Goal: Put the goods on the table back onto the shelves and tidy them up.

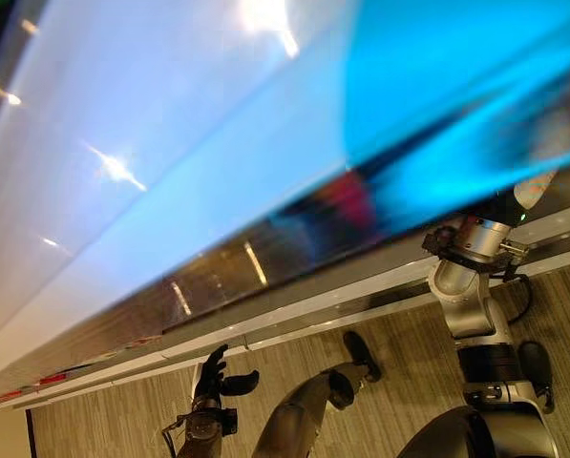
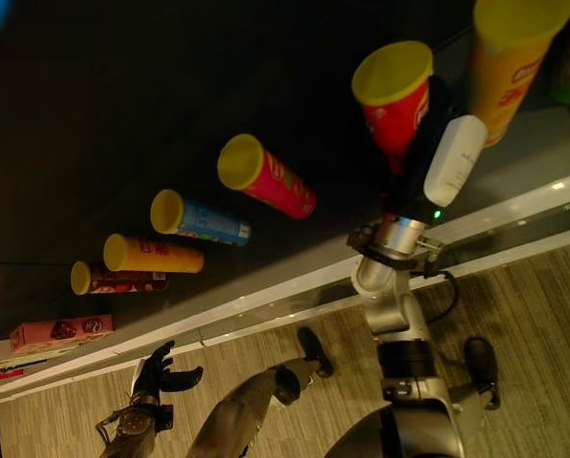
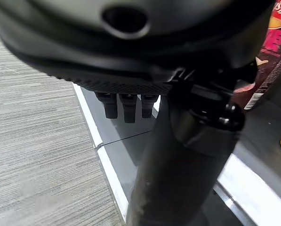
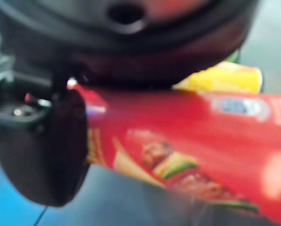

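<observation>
Both head views look steeply down at the shelf's (image 2: 265, 315) pale front edge, which crosses them slantwise above the wood-grain floor (image 2: 514, 286); they share that edge and floor. The left wrist view looks along its hand from very close at the same edge and floor. The right wrist view faces a red can (image 4: 187, 146) at very close range.

A blurred blue and white surface (image 1: 265, 124) covers most of the scene. Below it a pale shelf edge (image 1: 294, 320) runs slantwise above the wood-grain floor (image 1: 399, 372). The left hand (image 1: 213, 377) hangs over the floor, fingers straight, thumb spread.
</observation>
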`<state>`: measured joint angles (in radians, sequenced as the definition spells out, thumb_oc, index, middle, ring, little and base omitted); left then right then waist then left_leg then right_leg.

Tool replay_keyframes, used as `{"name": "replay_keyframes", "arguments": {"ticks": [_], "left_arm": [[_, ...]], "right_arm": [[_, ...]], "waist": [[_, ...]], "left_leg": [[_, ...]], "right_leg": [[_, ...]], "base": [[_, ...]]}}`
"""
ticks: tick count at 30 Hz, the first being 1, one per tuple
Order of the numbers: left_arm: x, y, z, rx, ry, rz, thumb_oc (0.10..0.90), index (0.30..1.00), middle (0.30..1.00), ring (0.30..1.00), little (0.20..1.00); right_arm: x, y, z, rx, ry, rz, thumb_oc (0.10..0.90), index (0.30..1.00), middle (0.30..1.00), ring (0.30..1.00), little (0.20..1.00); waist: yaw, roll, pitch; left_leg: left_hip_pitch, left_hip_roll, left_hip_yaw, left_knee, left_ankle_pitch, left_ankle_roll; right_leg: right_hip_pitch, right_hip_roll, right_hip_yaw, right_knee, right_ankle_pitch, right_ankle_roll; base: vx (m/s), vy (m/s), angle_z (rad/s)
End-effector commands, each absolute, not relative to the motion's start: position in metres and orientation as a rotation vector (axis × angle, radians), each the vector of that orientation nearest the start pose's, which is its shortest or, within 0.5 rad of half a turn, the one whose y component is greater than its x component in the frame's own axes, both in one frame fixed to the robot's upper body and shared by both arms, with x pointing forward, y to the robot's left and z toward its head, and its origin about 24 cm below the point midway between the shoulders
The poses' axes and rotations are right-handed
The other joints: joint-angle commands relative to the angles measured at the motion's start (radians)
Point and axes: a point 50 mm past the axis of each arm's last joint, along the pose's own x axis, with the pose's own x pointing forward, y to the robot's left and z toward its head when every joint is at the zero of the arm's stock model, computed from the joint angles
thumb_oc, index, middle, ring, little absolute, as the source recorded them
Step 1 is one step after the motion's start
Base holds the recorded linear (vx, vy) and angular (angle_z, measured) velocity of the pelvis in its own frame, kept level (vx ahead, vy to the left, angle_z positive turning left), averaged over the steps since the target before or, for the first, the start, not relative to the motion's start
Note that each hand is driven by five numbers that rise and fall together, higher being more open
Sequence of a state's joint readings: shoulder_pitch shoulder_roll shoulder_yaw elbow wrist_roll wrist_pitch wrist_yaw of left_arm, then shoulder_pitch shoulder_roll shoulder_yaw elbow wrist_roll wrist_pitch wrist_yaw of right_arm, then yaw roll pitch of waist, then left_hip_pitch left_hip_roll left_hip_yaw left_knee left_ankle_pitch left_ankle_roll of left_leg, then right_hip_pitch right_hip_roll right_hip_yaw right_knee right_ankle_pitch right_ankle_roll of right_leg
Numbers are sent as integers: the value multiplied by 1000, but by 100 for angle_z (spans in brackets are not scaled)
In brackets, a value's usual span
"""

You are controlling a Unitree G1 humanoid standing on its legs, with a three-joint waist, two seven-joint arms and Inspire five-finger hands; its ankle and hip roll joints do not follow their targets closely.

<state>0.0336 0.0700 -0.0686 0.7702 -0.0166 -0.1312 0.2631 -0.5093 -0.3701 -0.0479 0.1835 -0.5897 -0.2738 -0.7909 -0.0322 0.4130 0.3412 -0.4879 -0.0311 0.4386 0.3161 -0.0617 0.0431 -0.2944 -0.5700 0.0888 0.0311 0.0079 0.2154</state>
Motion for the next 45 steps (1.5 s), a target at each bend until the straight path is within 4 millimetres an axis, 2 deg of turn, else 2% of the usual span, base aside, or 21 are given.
{"name": "replay_keyframes", "arguments": {"ticks": [1, 5, 18, 24, 28, 30, 32, 37, 45], "left_arm": [[172, 220, -103, 289, 607, 385, 800, 900, 900, 900, 900], [187, 215, -96, 347, 559, 334, 800, 900, 900, 900, 900], [204, 210, -89, 425, 508, 282, 800, 900, 900, 900, 900], [205, 207, -91, 432, 515, 267, 800, 900, 900, 900, 900], [201, 204, -96, 433, 540, 260, 800, 900, 900, 900, 900], [194, 202, -103, 428, 581, 250, 800, 900, 900, 900, 900], [192, 201, -105, 427, 592, 249, 800, 900, 900, 900, 900], [183, 201, -114, 435, 649, 239, 800, 900, 900, 900, 900], [170, 201, -124, 434, 722, 240, 800, 900, 900, 900, 900]], "right_arm": [[294, -202, 223, -695, -1088, -649, 800, 900, 900, 900, 900], [290, -203, 220, -676, -1081, -622, 800, 900, 900, 900, 900], [275, -200, 236, -666, -1188, -638, 800, 900, 900, 900, 900], [269, -195, 240, -669, -1232, -627, 800, 900, 900, 900, 900], [266, -195, 234, -650, -1217, -622, 800, 900, 900, 900, 900], [261, -196, 221, -626, -1176, -601, 800, 900, 900, 900, 900], [259, -197, 218, -618, -1164, -606, 800, 900, 900, 900, 900], [254, -199, 202, -592, -1103, -604, 800, 900, 900, 900, 900], [244, -191, 196, -520, -1096, -578, 800, 900, 900, 900, 900]], "waist": [[29, 70, -55], [21, 62, -52], [-1, 40, -47], [-10, 34, -51], [-11, 21, -74], [-11, -1, -103], [-12, -8, -109], [-16, -49, -139], [-14, -111, -169]], "left_leg": [[-31, 77, -98, 106, -112, -86], [-38, 79, -100, 111, -112, -83], [-7, 81, -102, 89, -105, -82], [23, 78, -103, 56, -93, -85], [51, 75, -108, 19, -84, -88], [73, 78, -118, -3, -78, -89], [76, 80, -121, -8, -76, -90], [98, 90, -127, -41, -56, -95], [150, 109, -145, -82, -36, -105]], "right_leg": [[23, -33, 23, -112, 206, -25], [21, -37, 19, -111, 207, -24], [32, -21, 4, -103, 203, -28], [46, -15, -8, -103, 205, -30], [60, -7, -21, -109, 207, -31], [80, 5, -38, -111, 204, -36], [85, 7, -43, -112, 203, -36], [99, 25, -59, -113, 200, -43], [144, 56, -85, -113, 183, -49]], "base": [[0, 0, 0], [-8, -3, 0], [-13, -2, 0], [-25, 5, 0], [-3, -7, -1], [-2, -42, -2], [-5, -28, 7], [-3, -54, -3], [11, -57, 3]]}}
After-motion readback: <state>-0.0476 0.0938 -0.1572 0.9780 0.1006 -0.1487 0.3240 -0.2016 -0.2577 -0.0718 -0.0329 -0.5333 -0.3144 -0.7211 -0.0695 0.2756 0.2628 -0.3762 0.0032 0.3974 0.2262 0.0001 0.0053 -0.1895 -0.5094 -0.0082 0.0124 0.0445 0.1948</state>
